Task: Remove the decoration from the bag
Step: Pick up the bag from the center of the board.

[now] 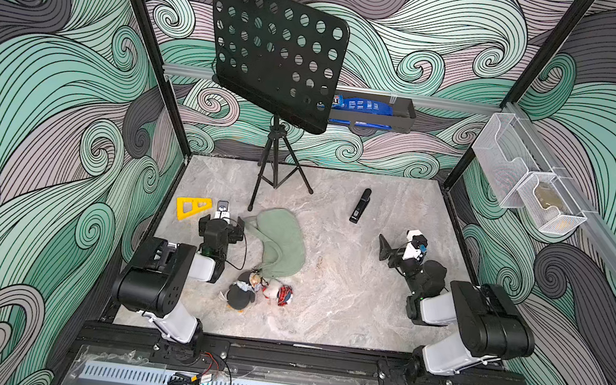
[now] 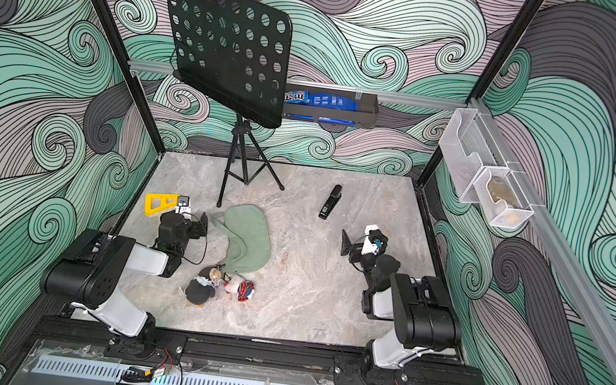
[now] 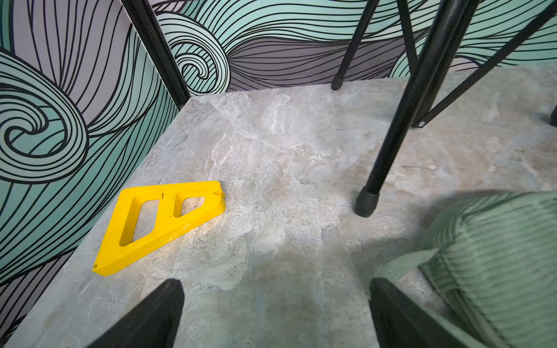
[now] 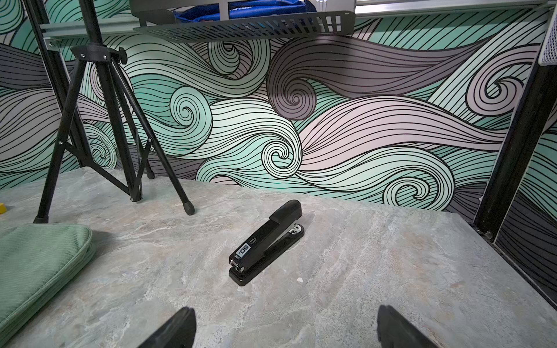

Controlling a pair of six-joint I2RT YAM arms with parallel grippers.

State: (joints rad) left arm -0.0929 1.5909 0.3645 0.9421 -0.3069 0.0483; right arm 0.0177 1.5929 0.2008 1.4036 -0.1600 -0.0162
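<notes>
The bag is sage-green ribbed fabric and lies flat at mid-table, left of centre. The decoration, a cluster of small plush charms, one black and one red and white, lies at the bag's near tip; whether it is attached cannot be told. My left gripper stands open over bare table just left of the bag, with one finger close to the bag's strap. My right gripper is open and empty, well right of the bag. Neither wrist view shows the decoration.
A yellow triangular block lies by the left wall. A black music stand stands on tripod legs just behind the bag. A black stapler lies back right. A wall shelf and mesh baskets hang above.
</notes>
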